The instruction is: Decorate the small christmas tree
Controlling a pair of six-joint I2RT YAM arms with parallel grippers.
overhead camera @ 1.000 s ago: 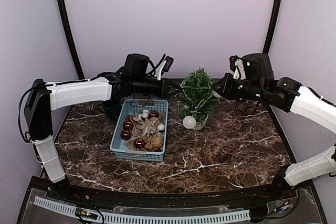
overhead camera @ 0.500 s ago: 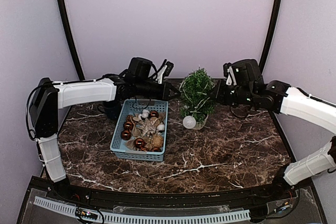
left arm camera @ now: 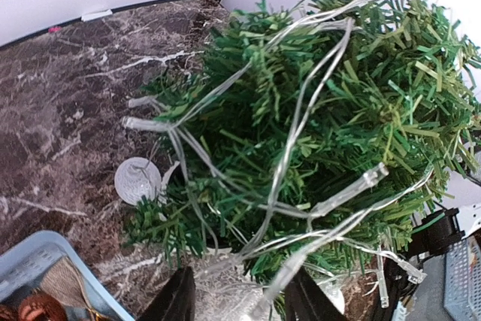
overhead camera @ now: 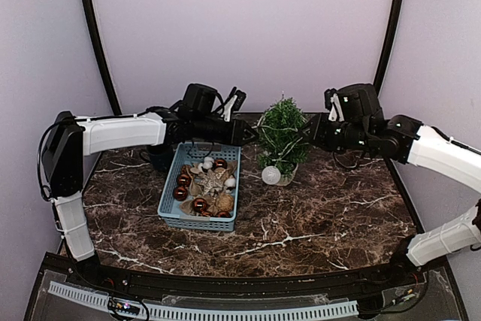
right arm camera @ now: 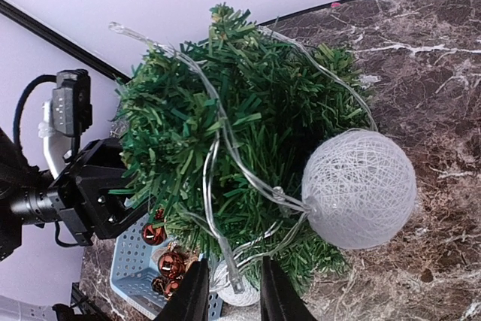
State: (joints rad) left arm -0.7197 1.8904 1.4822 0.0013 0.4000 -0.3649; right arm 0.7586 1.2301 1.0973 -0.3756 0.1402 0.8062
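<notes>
Flanking the small christmas tree [overhead camera: 282,134] by the rear edge, jaws stand parted — empty.

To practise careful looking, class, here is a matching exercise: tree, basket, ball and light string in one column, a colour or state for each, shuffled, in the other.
Column one:
1 tree
2 basket
3 ball
4 light string

Column two:
A blue
B clear, draped over the tree
C white, round
D green, upright

Pairs: 1-D, 2-A, 3-C, 4-B
</notes>
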